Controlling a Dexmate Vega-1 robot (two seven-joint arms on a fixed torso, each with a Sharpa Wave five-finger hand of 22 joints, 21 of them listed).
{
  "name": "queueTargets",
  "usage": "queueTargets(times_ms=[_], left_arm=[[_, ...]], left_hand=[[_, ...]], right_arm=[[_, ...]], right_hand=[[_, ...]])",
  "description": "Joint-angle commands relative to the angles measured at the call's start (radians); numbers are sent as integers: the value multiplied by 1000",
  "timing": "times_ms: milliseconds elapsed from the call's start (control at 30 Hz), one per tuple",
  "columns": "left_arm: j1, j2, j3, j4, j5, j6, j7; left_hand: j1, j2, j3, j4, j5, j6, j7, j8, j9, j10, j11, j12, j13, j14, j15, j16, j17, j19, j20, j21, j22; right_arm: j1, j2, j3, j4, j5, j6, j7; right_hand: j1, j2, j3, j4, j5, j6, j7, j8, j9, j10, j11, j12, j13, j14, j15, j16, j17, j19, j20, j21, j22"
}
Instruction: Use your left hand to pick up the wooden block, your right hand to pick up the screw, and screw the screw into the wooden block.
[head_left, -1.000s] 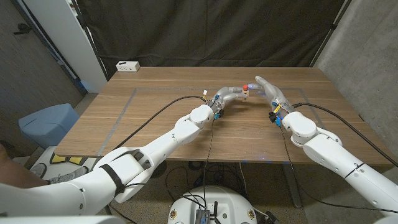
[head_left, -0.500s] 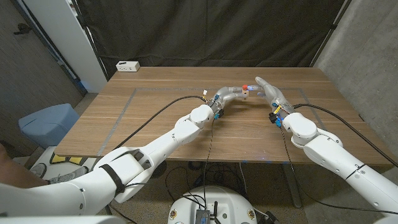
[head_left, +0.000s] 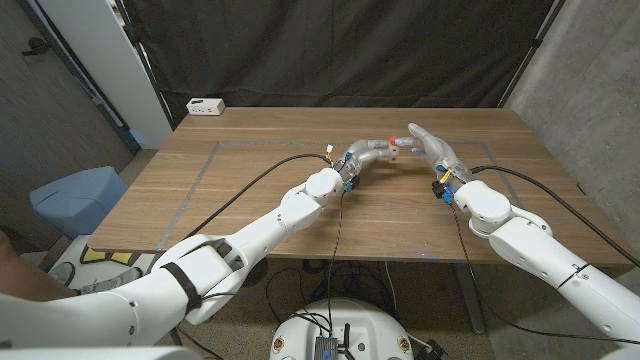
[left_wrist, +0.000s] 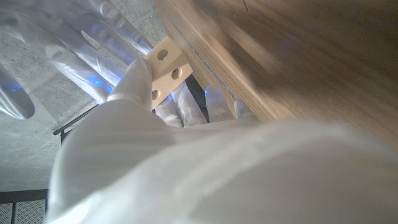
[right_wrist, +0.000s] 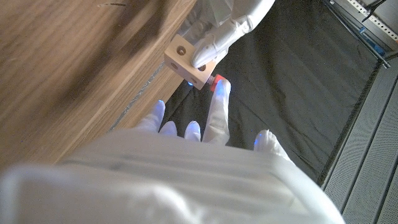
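Wooden block (right_wrist: 186, 62) is off the bench (head_left: 250, 190), held up over its far middle by the left hand (head_left: 368, 154). Pale cube with round holes; three holes show in the left wrist view (left_wrist: 165, 65). Left thumb and fingertips pinch the block. Screw (right_wrist: 217, 83) has a red head and sits right at the block's side; whether its tip is in a hole is hard to tell, too small. In the head view the red head (head_left: 401, 139) shows between the two hands. Right hand (head_left: 432, 150) is just beside the block, one of its fingers (right_wrist: 217, 109) touching the red head, the rest spread apart. A white box (head_left: 205, 105) sits at the bench's far left corner. Black curtain (head_left: 330, 50) hangs behind.
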Motion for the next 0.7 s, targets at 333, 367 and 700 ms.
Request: queueTargets(times_ms=[333, 367, 700], left_arm=[[-3, -3, -1, 9, 0, -10, 0], [-3, -2, 0, 9, 1, -10, 0], [-2, 0, 1, 1, 4, -8, 1]], left_hand=[[9, 20, 17, 13, 9, 22, 11, 9, 4, 9, 0, 20, 22, 6, -55, 0, 3, -4, 5, 6, 5], [9, 19, 17, 13, 9, 21, 12, 9, 4, 9, 0, 20, 22, 6, -55, 0, 3, -4, 6, 6, 5], [9, 19, 17, 12, 9, 19, 11, 8, 4, 9, 0, 20, 23, 7, -55, 0, 3, -4, 6, 6, 5]], right_arm=[[-9, 1, 12, 2, 10, 0, -13], [-9, 0, 13, 2, 10, 1, -13], [-17, -2, 28, 0, 20, -5, -22]], right_hand=[[7, -3, 11, -4, 3, 12, -5, -7, 1, 25, -2, -1, 2, 12, -1, 9, 1, 15, -15, 8, 1], [8, -3, 11, -5, 3, 7, -5, -10, 1, 26, 1, -2, 2, 15, 4, 9, 1, 17, -16, 8, 1], [6, -6, 11, -8, 2, -35, -13, -32, 2, 11, 30, -13, 3, 14, 20, 6, 2, 17, -8, 4, 0]])
